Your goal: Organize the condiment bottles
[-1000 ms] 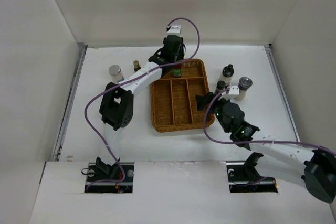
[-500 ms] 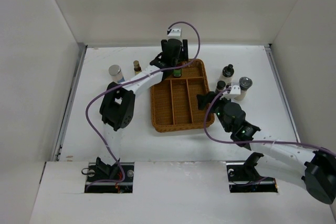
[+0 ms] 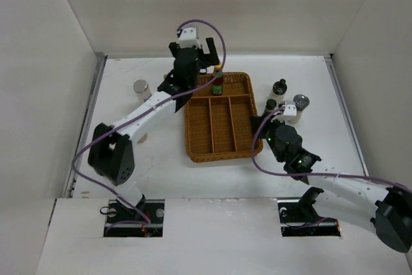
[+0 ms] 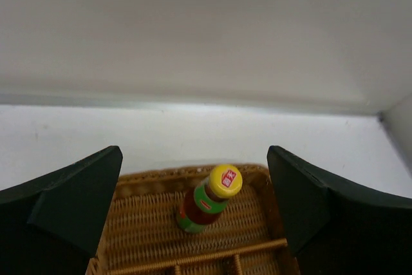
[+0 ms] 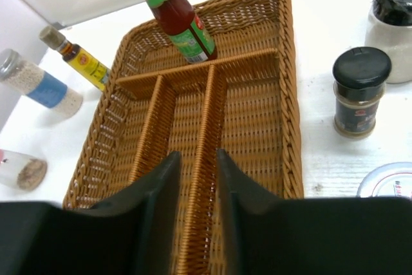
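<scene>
The orange-capped sauce bottle (image 4: 206,203) stands upright and free in the back compartment of the brown wicker tray (image 3: 191,141), also seen as the red bottle (image 5: 175,18). My left gripper (image 4: 194,156) hangs above and in front of the bottle, open wide, with nothing between its fingers. Over the tray's right side my right gripper (image 5: 196,156) has its fingers drawn close together, holding nothing, with a divider showing below the gap. Left of the tray stand a silver-lidded white jar (image 3: 141,88) and a dark yellow-label bottle (image 5: 80,60). On the tray's right are two black-capped bottles (image 3: 279,87) (image 3: 271,105) and a grey-lidded shaker (image 3: 300,103).
A small jar (image 5: 22,169) lies on the table near the tray's left front. White walls close in the table at the back and on both sides. The left arm's purple cable (image 3: 209,27) loops above the tray's back edge.
My left gripper opened, let go of the sauce bottle in the tray and lifted back to the left. My right gripper's fingers closed together over the tray.
</scene>
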Robot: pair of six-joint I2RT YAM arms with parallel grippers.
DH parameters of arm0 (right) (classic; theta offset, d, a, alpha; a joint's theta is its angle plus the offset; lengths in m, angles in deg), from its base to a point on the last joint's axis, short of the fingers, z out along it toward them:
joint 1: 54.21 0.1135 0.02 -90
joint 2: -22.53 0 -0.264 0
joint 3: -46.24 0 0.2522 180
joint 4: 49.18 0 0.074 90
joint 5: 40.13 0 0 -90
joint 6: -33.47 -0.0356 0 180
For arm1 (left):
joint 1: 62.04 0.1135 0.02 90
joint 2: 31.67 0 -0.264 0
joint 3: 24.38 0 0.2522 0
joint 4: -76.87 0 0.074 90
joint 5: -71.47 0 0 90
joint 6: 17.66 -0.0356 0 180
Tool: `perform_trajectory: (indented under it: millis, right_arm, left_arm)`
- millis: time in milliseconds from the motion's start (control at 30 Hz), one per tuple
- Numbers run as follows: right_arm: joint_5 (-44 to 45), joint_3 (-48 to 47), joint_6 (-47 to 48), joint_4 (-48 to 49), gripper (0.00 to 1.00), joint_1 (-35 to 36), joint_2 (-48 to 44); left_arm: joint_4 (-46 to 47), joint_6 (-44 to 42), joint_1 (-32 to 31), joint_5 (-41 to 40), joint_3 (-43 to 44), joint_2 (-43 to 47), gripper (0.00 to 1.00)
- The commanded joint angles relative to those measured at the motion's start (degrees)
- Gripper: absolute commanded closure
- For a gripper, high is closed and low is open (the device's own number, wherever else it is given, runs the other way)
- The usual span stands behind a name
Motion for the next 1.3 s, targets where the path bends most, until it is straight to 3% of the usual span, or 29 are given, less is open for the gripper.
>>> perform_trajectory:
  millis: [0, 67, 167, 300, 367, 533, 700, 833, 1067, 1167, 1267]
  right_arm:
    - [2.41, -3.72, -0.22, -2.49, 0.7, -0.82, -1.17]
    - [4.78, -5.03, -0.05, -4.78, 0.73, -1.43, -0.91]
    - [7.77, -7.23, 1.1, -8.47, 0.71, -3.71, -0.64]
    - [10.94, -8.64, 1.97, -11.73, 0.34, -7.67, 0.23]
    - [11.47, -9.26, 2.85, -13.48, 0.2, -10.73, 1.37]
    - [7.87, -12.6, 3.3, -18.32, 0.14, -16.9, 6.99]
    - [11.03, -12.51, 1.11, -25.08, 0.02, -15.42, 7.8]
    - [14.46, -11.46, -0.65, -31.84, 0.02, -14.09, 5.69]
    - [9.99, -11.02, -5.58, -37.4, 0.03, -12.77, 7.96]
    - [8.14, -10.14, -5.58, -33.9, 0.09, -12.77, 10.51]
    - [8.57, -10.23, -5.14, -30.82, 0.28, -12.77, 12.01]
  left_arm:
    - [11.9, 0.32, 0.54, -3.89, -6.77, 11.02, 0.0]
    - [15.24, 1.81, -0.42, -5.21, -13.62, 16.03, 0.0]
    - [19.99, 4.27, -2.7, -5.39, -24.51, 22.71, 0.17]
    - [23.34, 5.86, -7.8, -5.13, -37.97, 28.78, 0.41]
    - [24.22, 6.12, -9.3, -4.69, -43.43, 30.9, 0.43]
    - [26.33, 9.81, -10.88, -3.72, -55.12, 37.23, 0.41]
    - [32.65, 10.25, -12.29, -2.05, -61.9, 38.29, 0.38]
    - [35.12, 10.34, -11.94, -1.88, -63.84, 38.2, 0.37]
    - [35.12, 10.6, -12.38, -1.79, -63.93, 36.71, 0.36]
    - [35.12, 10.6, -12.21, -1.79, -63.93, 36.79, 0.36]
    - [35.04, 10.6, -12.2, -2.05, -64.19, 37.76, 0.37]
